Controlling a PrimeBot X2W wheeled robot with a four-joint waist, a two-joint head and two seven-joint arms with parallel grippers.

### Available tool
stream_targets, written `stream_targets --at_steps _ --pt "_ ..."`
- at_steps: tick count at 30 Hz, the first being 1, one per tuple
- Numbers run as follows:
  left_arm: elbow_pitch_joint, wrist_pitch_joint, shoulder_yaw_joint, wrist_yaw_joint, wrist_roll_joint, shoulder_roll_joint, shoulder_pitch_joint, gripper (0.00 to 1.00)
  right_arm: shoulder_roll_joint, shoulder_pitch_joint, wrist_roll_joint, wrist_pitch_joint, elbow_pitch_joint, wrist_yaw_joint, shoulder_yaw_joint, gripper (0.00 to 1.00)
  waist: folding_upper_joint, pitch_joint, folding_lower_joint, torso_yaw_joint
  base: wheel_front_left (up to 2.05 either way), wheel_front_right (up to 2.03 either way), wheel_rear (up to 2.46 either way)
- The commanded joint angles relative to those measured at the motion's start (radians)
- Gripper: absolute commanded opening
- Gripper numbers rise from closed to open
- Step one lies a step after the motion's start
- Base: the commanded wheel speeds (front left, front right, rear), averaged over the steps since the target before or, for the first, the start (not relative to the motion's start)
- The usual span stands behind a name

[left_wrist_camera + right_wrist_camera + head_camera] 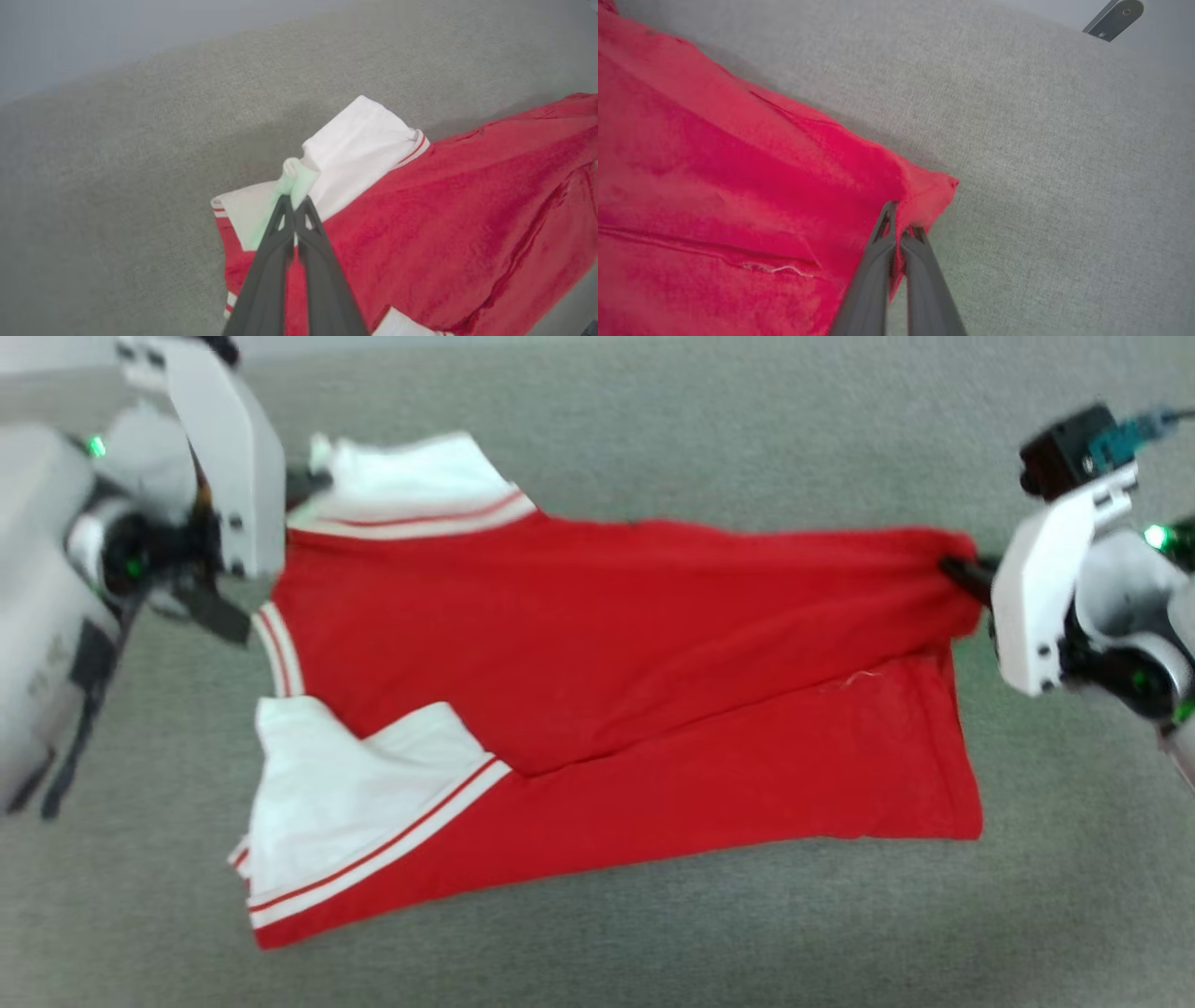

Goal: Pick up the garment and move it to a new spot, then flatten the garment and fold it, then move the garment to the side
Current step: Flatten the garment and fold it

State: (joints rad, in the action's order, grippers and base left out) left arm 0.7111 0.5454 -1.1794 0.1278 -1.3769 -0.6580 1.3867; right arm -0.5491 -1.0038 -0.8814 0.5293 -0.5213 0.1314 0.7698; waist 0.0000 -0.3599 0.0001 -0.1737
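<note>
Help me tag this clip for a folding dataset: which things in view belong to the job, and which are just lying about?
Job in hand:
red jersey with white sleeves
left tool, shut on a white sleeve edge
right tool, shut on a red corner

Just there:
grey fabric surface under the jersey
grey metal bar beyond the surface

Red garment (607, 644), white sleeves, seemingly folded lengthwise

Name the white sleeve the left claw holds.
The far sleeve, topmost in the head view: the left claw pinches its edge; the near sleeve lies free.
</note>
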Motion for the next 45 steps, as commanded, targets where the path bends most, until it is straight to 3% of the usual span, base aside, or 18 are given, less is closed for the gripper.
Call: stream_targets --at_steps 1,4,10,19,28,36,41,45 --pt "-0.028 0.002 -0.002 0.004 -0.02 -0.015 -0.05 0.0 -0.024 0.039 -0.021 0.006 0.018 -0.002 -0.001 0.0 0.0 0.061 -0.0001 0.06 0.0 0.0 0.0" --pt "-0.082 0.008 -0.012 -0.005 -0.042 -0.041 -0.113 0.0 -0.06 0.088 -0.032 0.025 0.045 -0.002 -0.008 0.0 0.0 0.079 -0.0001 0.079 0.0 0.0 0.0" --pt "-0.208 0.018 -0.026 -0.071 -0.076 -0.095 -0.224 0.0 -0.103 0.158 -0.05 0.068 0.083 -0.002 -0.035 0.0 0.0 0.091 -0.0001 0.107 0.0 0.0 0.0" --pt "-0.352 0.056 -0.037 -0.183 -0.142 -0.148 -0.335 0.0 -0.097 0.207 -0.024 0.182 0.078 -0.002 -0.071 0.0 0.0 0.075 -0.0001 0.12 0.0 0.0 0.0" --pt "-0.266 0.149 -0.064 -0.234 -0.152 -0.087 -0.338 0.0 -0.013 0.199 0.028 0.326 0.004 -0.002 -0.119 0.0 0.0 0.052 -0.0001 0.105 0.0 0.0 0.0" --pt "-0.152 0.198 -0.076 -0.233 -0.155 -0.02 -0.333 0.0 0.084 0.201 0.075 0.448 -0.086 -0.002 -0.167 0.0 0.0 0.043 -0.0001 0.085 0.0 0.0 0.0" --pt "-0.113 0.205 -0.077 -0.223 -0.15 0.006 -0.328 0.13 0.125 0.201 0.114 0.516 -0.175 -0.002 -0.217 0.0 0.0 0.046 -0.0001 0.088 0.0 0.0 0.0" --pt "-0.088 0.205 -0.075 -0.218 -0.151 0.032 -0.324 0.31 0.173 0.21 0.15 0.57 -0.241 -0.002 -0.261 0.0 0.0 0.05 -0.0001 0.1 0.0 0.0 0.0"
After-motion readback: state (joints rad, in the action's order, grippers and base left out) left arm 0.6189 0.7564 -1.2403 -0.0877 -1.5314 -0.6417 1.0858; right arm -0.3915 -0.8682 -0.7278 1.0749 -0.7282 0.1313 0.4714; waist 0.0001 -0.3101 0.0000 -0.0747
